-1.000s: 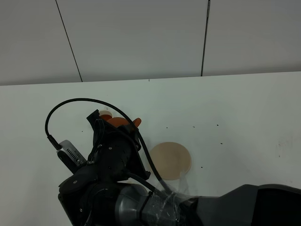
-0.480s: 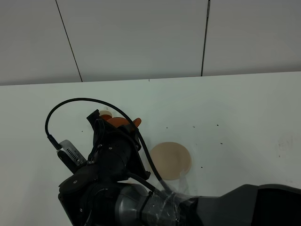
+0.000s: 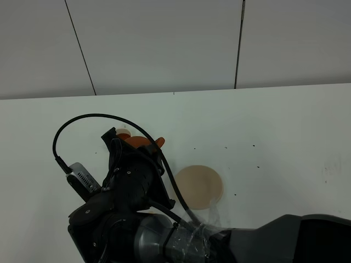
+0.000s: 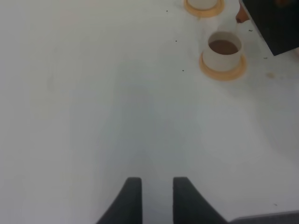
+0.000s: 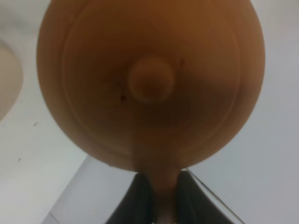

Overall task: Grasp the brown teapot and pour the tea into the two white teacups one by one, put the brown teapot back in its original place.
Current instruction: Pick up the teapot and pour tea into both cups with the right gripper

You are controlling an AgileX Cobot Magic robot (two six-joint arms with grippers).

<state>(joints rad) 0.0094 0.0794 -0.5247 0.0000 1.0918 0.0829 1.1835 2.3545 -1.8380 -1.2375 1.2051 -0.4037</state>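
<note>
Looking for the brown teapot (image 5: 149,84): where is it, and who has it?

– Your right gripper (image 5: 159,196) has it, jaws clamped on the handle. In the high view it hangs at about ten o'clock from the beige disc (image 3: 200,186), mostly hidden behind the arm, up by the white teacups (image 3: 123,131).

– Anything changed in the last second?

– Nothing you could see. The arm, the pot and the cable sit as they did a second ago, and the grip is just as tight. I read that as a held pour or a pause over a cup.

– The cups?

– The left wrist view shows one teacup (image 4: 224,51) on its orange coaster (image 4: 223,70) with brown tea in it. The second teacup (image 4: 203,3) is cut off by the frame, so you can't judge its fill.

– My left gripper (image 4: 156,196)?

– Empty, jaws slightly apart, over the bare white table (image 3: 274,137). The disc lies bare, so the return step is not yet done.
</note>
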